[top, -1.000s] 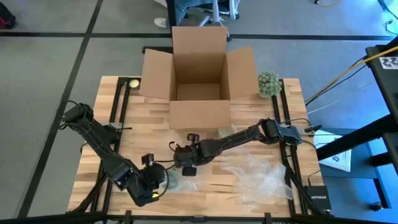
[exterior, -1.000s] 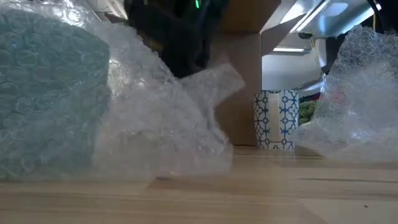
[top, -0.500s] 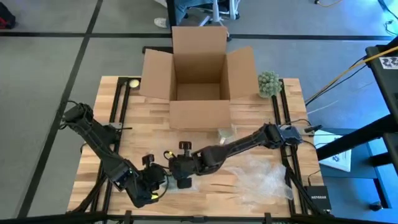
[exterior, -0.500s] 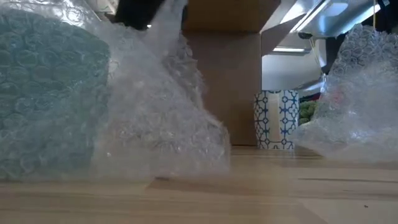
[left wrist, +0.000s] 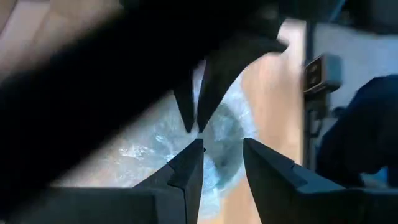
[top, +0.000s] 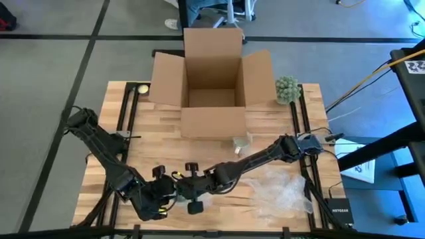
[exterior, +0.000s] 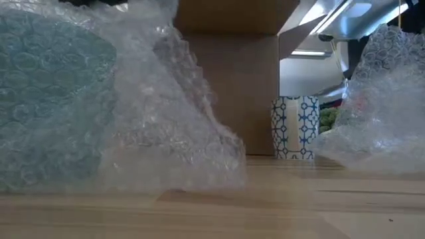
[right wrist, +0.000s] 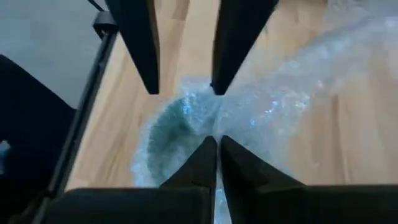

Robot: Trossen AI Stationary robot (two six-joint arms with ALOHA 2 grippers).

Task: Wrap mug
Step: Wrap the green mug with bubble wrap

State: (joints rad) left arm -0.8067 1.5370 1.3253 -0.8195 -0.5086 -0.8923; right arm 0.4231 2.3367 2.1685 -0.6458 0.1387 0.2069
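At table front: teal mug (exterior: 53, 106) swathed in bubble wrap (exterior: 166, 126); right tool (right wrist: 214, 146) pinching wrap, left tool (left wrist: 222, 152) spread.

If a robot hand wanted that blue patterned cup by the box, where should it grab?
Probably around the blue patterned cup at mid-height, from the side facing away from the cardboard box. It stands upright with straight walls, and the box stands close on its other side, leaving little room there.

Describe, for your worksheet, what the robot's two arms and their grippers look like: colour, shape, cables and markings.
Both arms are dark, nearly black, jointed from slim segments. The left arm and right arm carry thin cables, with small yellow-green accents near the wrists. The left gripper and right gripper each have two flat black fingers tapering to wedge-shaped tips. No lettering is legible on them.
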